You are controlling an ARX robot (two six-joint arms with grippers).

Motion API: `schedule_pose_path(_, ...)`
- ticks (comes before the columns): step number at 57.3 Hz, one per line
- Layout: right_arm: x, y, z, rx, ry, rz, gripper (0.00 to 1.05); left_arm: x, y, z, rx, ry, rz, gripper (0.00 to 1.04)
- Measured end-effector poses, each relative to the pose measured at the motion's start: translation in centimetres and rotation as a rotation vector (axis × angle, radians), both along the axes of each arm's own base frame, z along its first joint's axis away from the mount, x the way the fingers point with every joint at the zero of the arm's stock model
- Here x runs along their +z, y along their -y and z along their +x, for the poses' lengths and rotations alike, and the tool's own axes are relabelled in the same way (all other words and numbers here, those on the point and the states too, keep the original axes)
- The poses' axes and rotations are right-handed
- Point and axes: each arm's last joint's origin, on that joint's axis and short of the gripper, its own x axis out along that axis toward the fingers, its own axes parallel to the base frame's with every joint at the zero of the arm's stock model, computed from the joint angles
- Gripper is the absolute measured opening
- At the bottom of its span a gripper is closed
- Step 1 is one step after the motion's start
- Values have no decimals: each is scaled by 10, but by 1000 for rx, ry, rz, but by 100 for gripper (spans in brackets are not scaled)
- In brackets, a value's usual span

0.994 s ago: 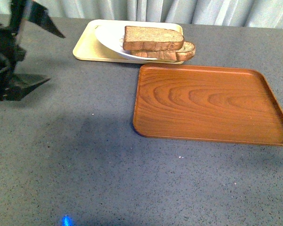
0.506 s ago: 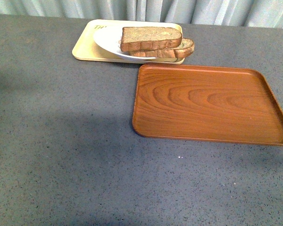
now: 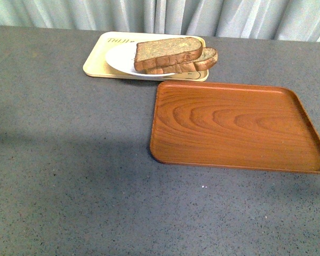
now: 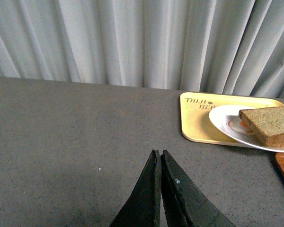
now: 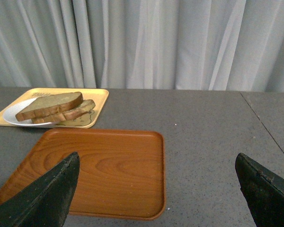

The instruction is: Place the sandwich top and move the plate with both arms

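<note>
Left gripper (image 4: pixel 158 158): seen only in its own wrist view; the two black fingers are pressed together, tips meeting with barely a slit between them, holding nothing, above bare grey table (image 3: pixel 69 176).
Yellow tray (image 3: pixel 98 60): at the far left-centre of the table in the front view, near the curtain (image 3: pixel 160 16); dark lettering shows at its far edge.
Plate (image 3: pixel 120 58): white, sitting on the yellow tray, its near rim reaching toward the tray's near edge.
Top slice (image 3: pixel 168 52): thick brown bread with a darker crust, lying on the plate as the upper piece of the stack.
Lower slice (image 3: pixel 205 58): thinner, rounded edge, under the top slice and sticking out to the right of it.
Filling (image 4: pixel 244 126): a pale and orange bit shows under the bread in the left wrist view; too small to tell what it is.
Wooden tray (image 3: pixel 234 125): brown, bare, just in front of the yellow tray and to its right, their edges close together but apart.
Right gripper (image 5: pixel 156 189): spread wide, one black finger (image 5: pixel 42 198) at each lower corner of its wrist view, nothing between them, with the wooden tray beyond.
</note>
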Motion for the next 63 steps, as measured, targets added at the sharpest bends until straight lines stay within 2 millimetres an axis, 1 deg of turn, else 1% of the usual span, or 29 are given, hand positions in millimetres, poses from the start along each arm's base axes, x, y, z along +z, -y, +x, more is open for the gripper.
schedule_pose_path(14, 0, 0, 0, 0, 0, 0, 96, 0, 0, -23, 0, -3, 4, 2)
schedule_pose_path(29, 0, 0, 0, 0, 0, 0, 96, 1, 0, -40, 0, 0, 7, 2)
schedule_pose_path(63, 0, 0, 0, 0, 0, 0, 96, 9, 0, -65, 0, 25, 8, 2)
